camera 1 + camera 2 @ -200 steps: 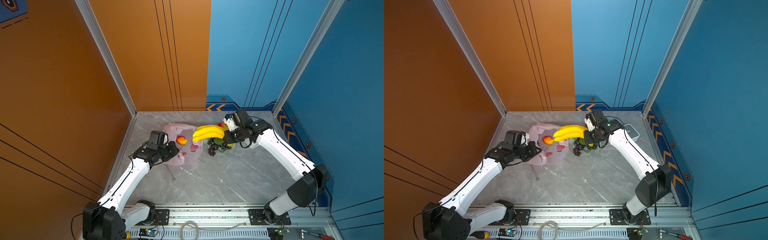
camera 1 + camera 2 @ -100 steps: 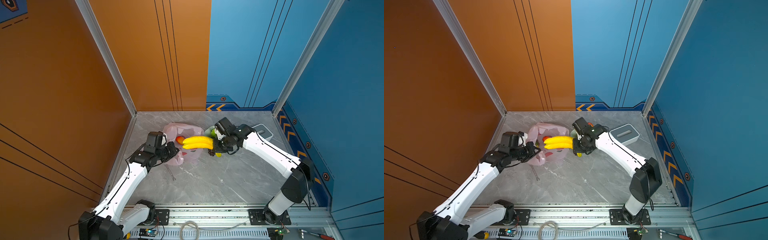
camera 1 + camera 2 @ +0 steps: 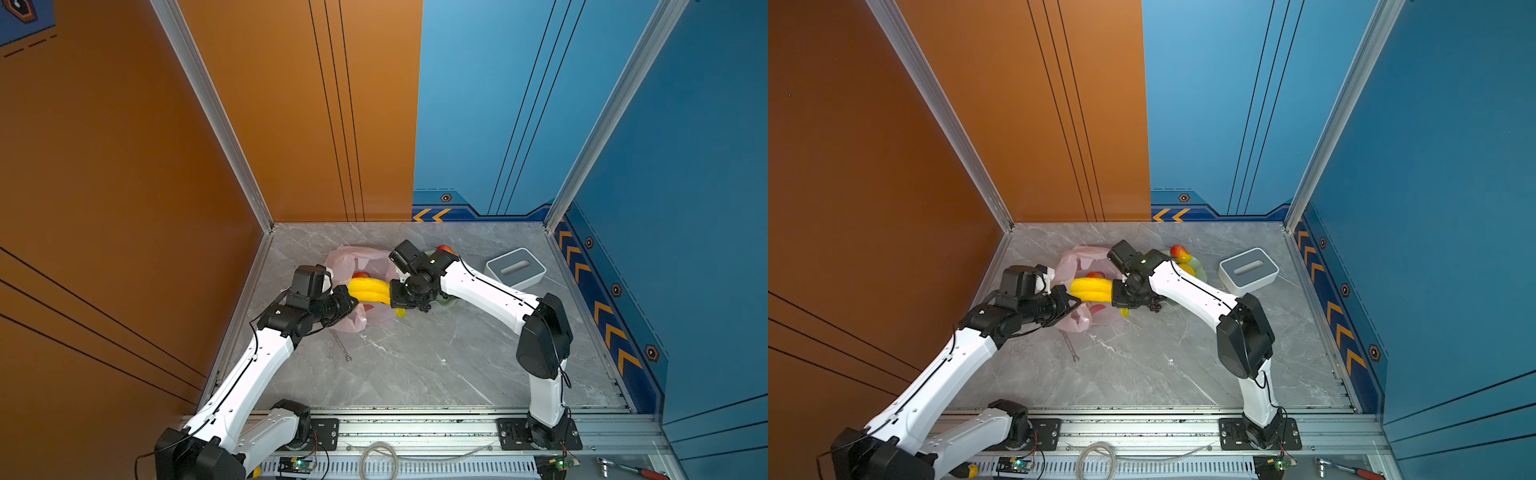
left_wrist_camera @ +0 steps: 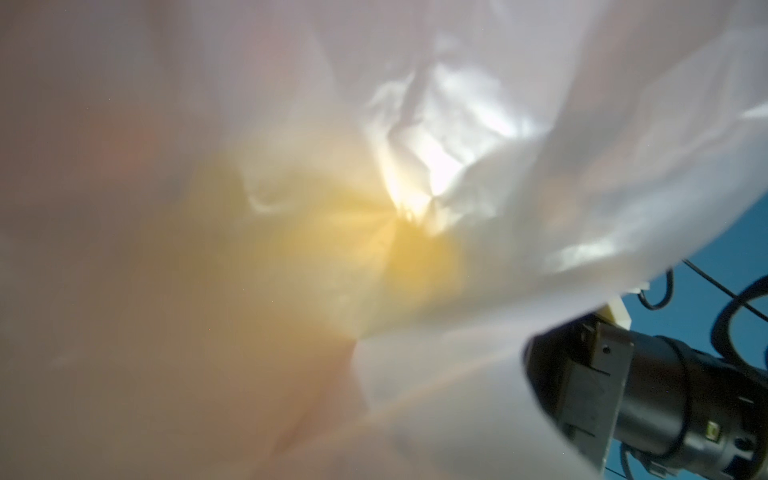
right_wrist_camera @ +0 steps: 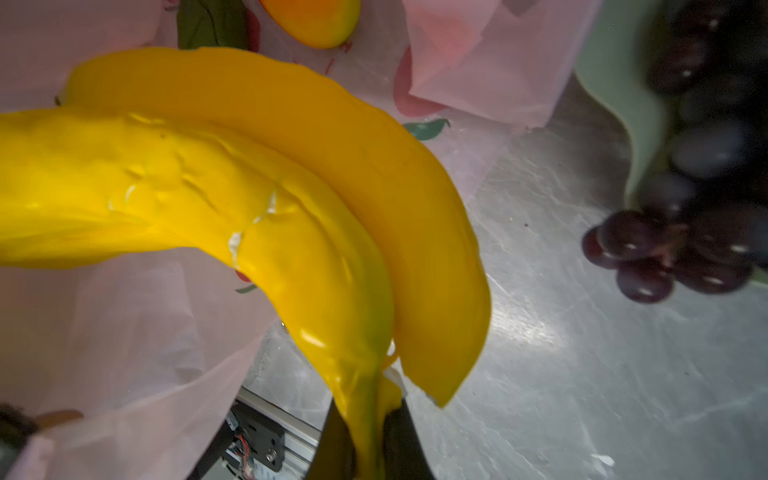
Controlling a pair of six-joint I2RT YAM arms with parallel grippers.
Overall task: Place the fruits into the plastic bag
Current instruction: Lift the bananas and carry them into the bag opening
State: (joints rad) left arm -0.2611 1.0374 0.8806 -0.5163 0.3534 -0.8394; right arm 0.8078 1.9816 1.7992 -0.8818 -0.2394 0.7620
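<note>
banana: glossy plastic, skin kinda dented. bag: thin crinkly see-through film, soft sheen. grapes: shiny, smooth. dish: smooth, matt. table: marble-look, polished, fine scratches. rail: bare ribbed metal.

On your grey marble table, find the plastic bag at eleven o'clock, a pale green dish at twelve, a white-and-grey box at two, and a thin metal tool at nine.
</note>
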